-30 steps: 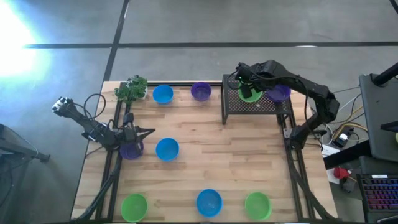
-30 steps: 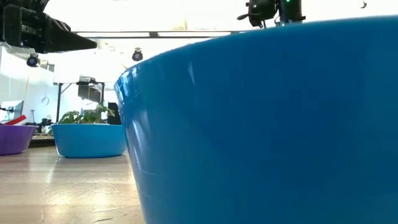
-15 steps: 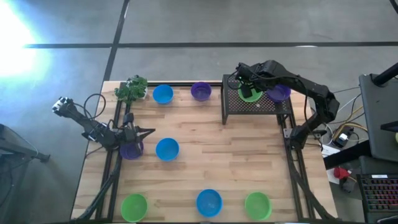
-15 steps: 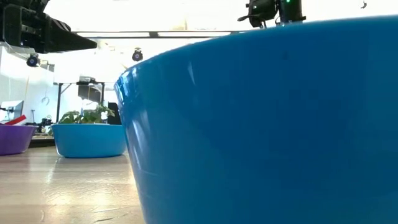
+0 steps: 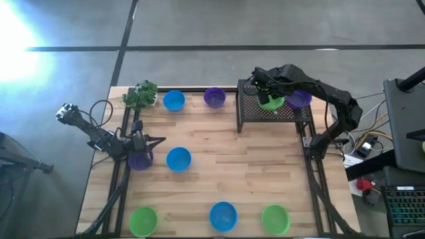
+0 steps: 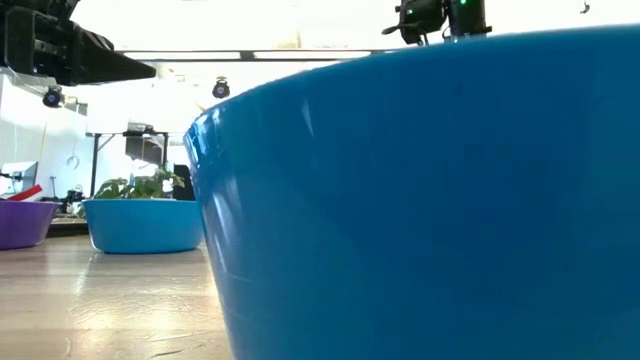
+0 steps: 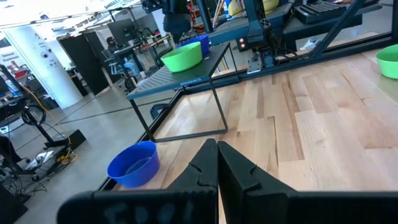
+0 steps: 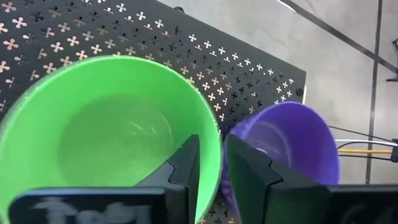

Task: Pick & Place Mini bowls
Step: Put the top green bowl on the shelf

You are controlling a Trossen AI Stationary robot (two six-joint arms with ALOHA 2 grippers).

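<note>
On the black perforated stand (image 5: 275, 113) at the table's far right sit a green mini bowl (image 5: 269, 101) and a purple mini bowl (image 5: 298, 99), side by side. My right gripper (image 8: 214, 165) is over the stand, opening at the green bowl (image 8: 112, 130), with the purple bowl (image 8: 286, 140) right beside it. My left gripper (image 5: 158, 140) is shut and waits at the table's left side, beside a purple bowl (image 5: 139, 160) and short of a blue bowl (image 5: 178, 159). The left wrist view shows the green bowl (image 7: 182, 58) on the stand. My right gripper's fingers are open astride the green bowl's rim (image 8: 208, 134) on the side next to the purple bowl. One finger (image 8: 185, 163) is inside the bowl and the other (image 8: 249, 168) outside, coming from above. The bowl rests on the stand's top.
More mini bowls stand on the wooden table: blue (image 5: 174, 100) and purple (image 5: 214, 97) at the far edge, green (image 5: 143, 220), blue (image 5: 223, 216) and green (image 5: 275, 218) at the near edge. A leafy plant (image 5: 139, 95) is at the far left corner. A blue bowl (image 6: 430, 200) fills the low view.
The green bowl on the stand has shifted a little toward the purple bowl beside it, let go by my right gripper. My left arm has kept still.
</note>
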